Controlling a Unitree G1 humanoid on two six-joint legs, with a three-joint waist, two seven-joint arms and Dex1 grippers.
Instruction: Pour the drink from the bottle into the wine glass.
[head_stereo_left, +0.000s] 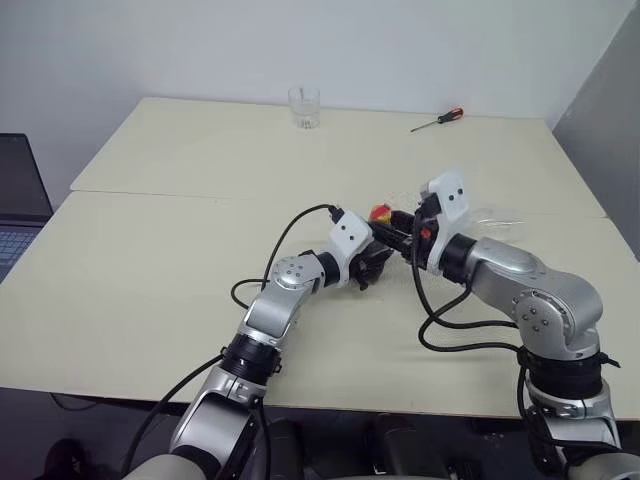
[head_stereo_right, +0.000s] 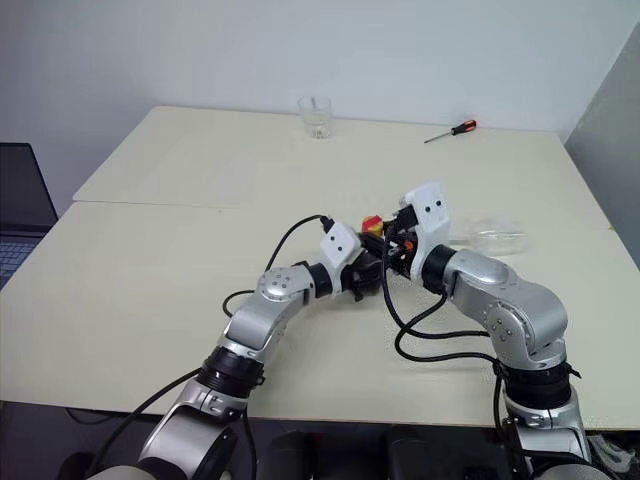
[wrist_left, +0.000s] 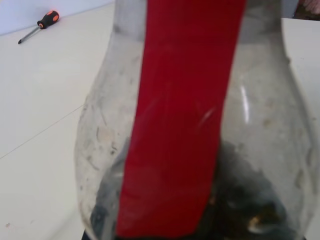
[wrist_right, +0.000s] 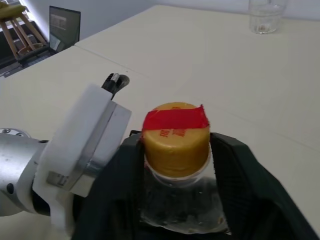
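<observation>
**Cap still on, right tool at the neck**

You have the bottle (wrist_right: 176, 165) clamped in the left tool (head_stereo_right: 368, 268), upright over the middle of the table (head_stereo_left: 150, 290). Your right tool (wrist_right: 175, 150) sits with a finger on either side of the yellow cap (wrist_right: 176, 140); whether it grips yet, you cannot tell. The step looks like uncapping. Next, pinch the cap firmly and twist it off while the left holds steady. The glass (head_stereo_right: 497, 238) stands upright at the back of the table, near the middle.
</observation>
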